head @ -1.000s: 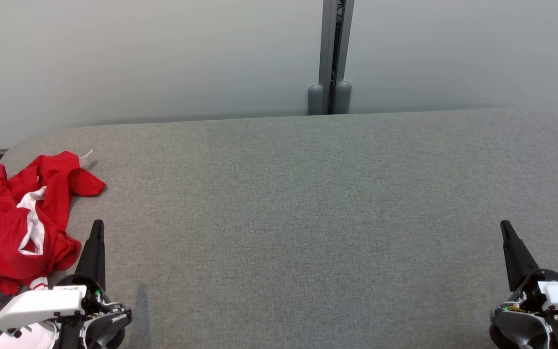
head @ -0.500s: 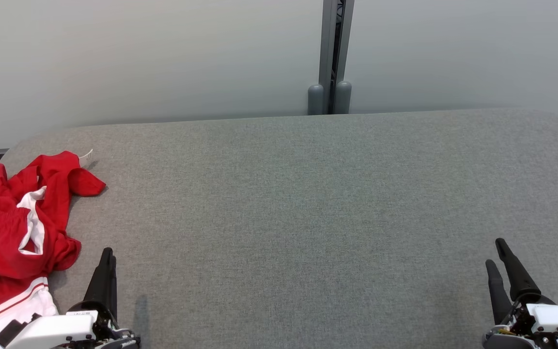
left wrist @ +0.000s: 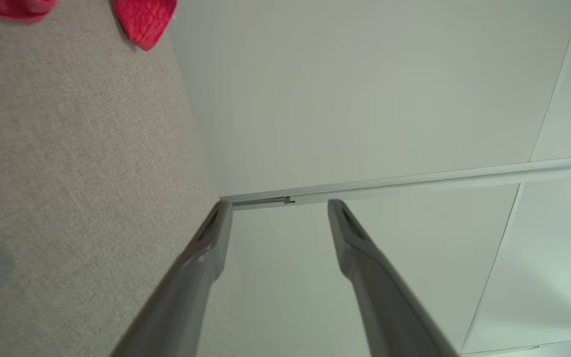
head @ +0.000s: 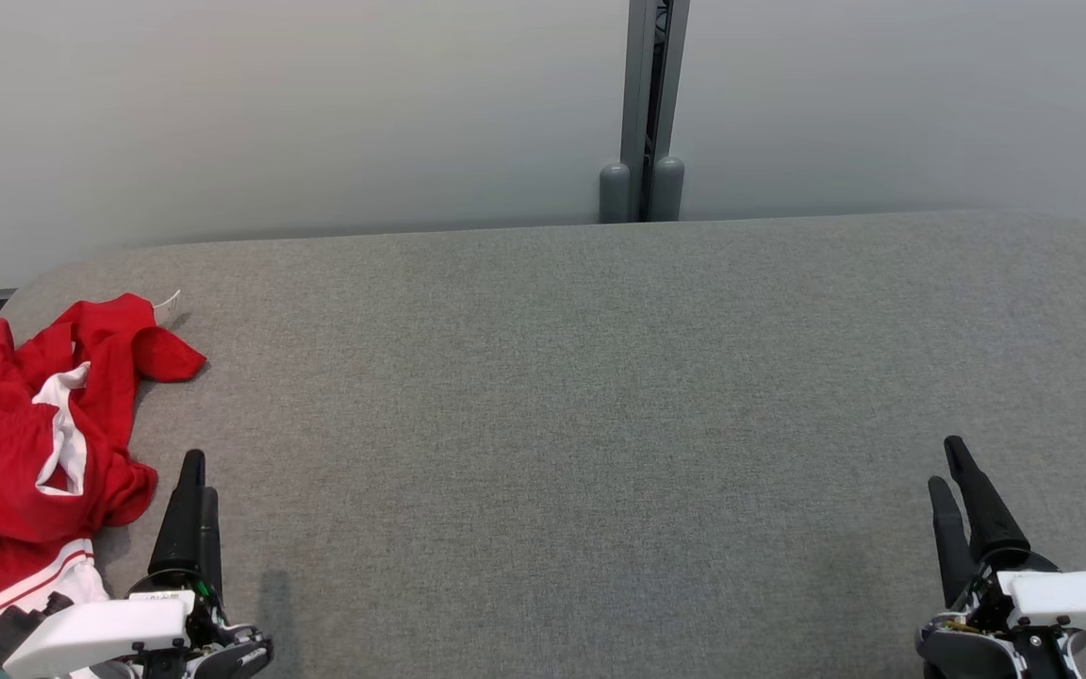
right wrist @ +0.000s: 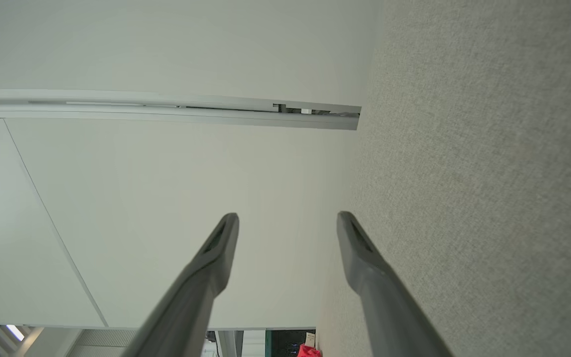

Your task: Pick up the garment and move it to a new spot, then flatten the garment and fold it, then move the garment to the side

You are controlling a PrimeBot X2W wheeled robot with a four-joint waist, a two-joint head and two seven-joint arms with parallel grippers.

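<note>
Head view: red garment (head: pixel 29 443) lies crumpled at the grey table's (head: pixel 600 377) left edge, not yet picked up. My left gripper (head: pixel 199 481) waits just beside it, right gripper (head: pixel 945 464) well apart, both spread wide and empty. Moving, flattening and folding all remain.

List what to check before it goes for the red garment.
1. Left tool open and empty: ok, jaws apart, nothing between them.
2. Right tool open and empty: ok, same.
3. Garment found: ok, red and white, crumpled at the left end of the table, beside the left tool and not touching its fingers.
4. Whole garment in sight: not ok, it runs off the head view's left and bottom edges.
5. Garment fully on the table: cannot tell.
6. New spot: ok, the table's middle is bare grey fabric.
</note>
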